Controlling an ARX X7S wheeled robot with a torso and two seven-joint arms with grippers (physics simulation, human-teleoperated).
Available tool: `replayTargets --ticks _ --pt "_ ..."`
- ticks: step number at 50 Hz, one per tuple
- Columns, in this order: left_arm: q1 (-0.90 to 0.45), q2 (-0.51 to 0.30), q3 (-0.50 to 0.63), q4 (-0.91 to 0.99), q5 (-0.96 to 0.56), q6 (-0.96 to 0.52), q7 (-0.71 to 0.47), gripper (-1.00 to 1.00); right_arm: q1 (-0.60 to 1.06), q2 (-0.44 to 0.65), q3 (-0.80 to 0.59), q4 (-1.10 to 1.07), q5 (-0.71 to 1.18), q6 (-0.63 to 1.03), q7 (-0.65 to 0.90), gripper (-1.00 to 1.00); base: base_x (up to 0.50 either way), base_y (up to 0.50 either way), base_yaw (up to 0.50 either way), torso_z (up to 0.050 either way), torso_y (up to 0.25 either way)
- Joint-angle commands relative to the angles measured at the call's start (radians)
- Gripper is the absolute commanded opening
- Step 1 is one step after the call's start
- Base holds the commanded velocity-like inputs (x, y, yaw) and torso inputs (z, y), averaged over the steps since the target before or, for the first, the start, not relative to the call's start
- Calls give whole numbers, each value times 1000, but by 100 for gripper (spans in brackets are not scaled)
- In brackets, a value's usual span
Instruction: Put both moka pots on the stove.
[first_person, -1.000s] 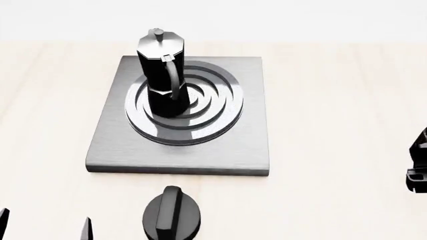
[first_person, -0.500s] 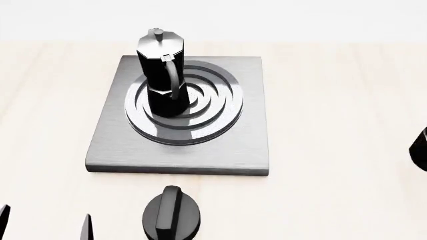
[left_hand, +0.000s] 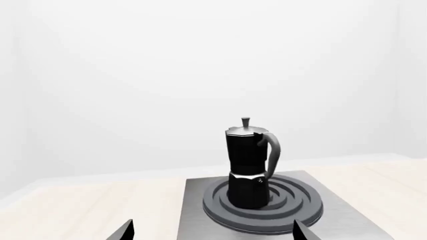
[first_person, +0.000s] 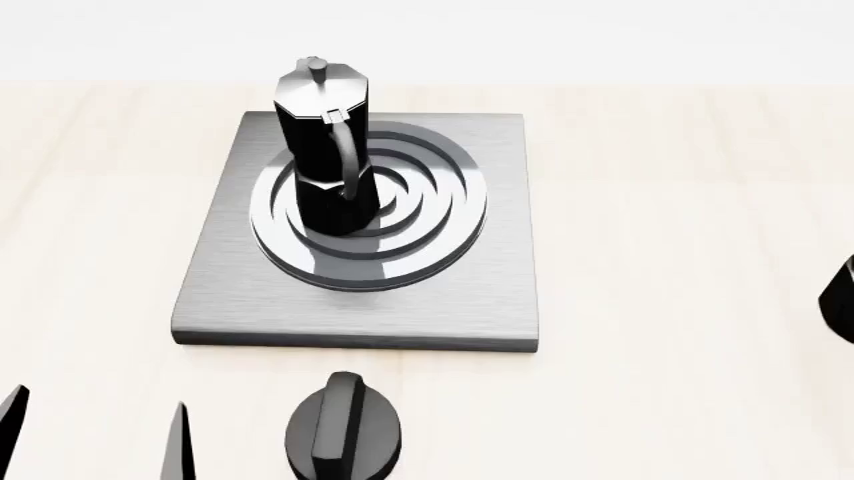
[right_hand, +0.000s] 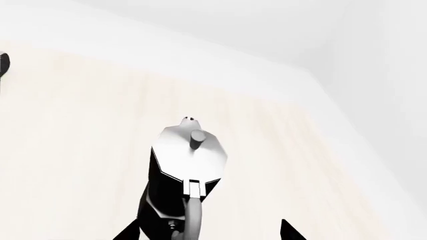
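One moka pot (first_person: 320, 140) stands upright on the round burner of the stove (first_person: 441, 300), left of its centre, handle towards me; it also shows in the left wrist view (left_hand: 248, 170), on the stove (left_hand: 347, 220). My left gripper (first_person: 94, 435) is open and empty at the near left, short of the slab; in its wrist view (left_hand: 213, 234) the fingertips (left_hand: 123, 232) stand wide apart. The second moka pot (right_hand: 187, 175) stands on the pale table, seen from above in the right wrist view. My right gripper (right_hand: 210, 232) is open, its fingertips either side of that pot's handle side.
A short round black knob with a ridge (first_person: 344, 430) sits on the table just in front of the stove. A black shape (first_person: 843, 300) cuts the head view's right edge; I cannot tell what it is. The pale wooden table (first_person: 667, 200) extends right of the stove.
The left fingertips have crept a little further into the head view. The dark gripper part at the right edge has slid out of view, leaving only a black sliver.
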Motion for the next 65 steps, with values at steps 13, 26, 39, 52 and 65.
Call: replayTargets --ticks 13,26,39,52,65 --pt "-34 -5 -2 -7 -21 -24 7 100 -100 -137 9 256 36 -87 -79 100 0 0 0 0 0" --pt "-39 -8 0 -7 -27 -27 8 100 -127 -218 30 353 51 -141 -97 100 0 0 0 0 0" --pt "-36 -9 8 -7 -28 -24 8 100 -134 -323 31 522 34 -170 -141 100 0 0 0 0 0" --pt "-52 -13 4 -7 -34 -39 6 100 -155 -404 36 698 32 -187 -188 100 0 0 0 0 0" --pt "-50 -15 8 -6 -31 -38 1 100 -168 -465 47 789 34 -209 -223 100 0 0 0 0 0"
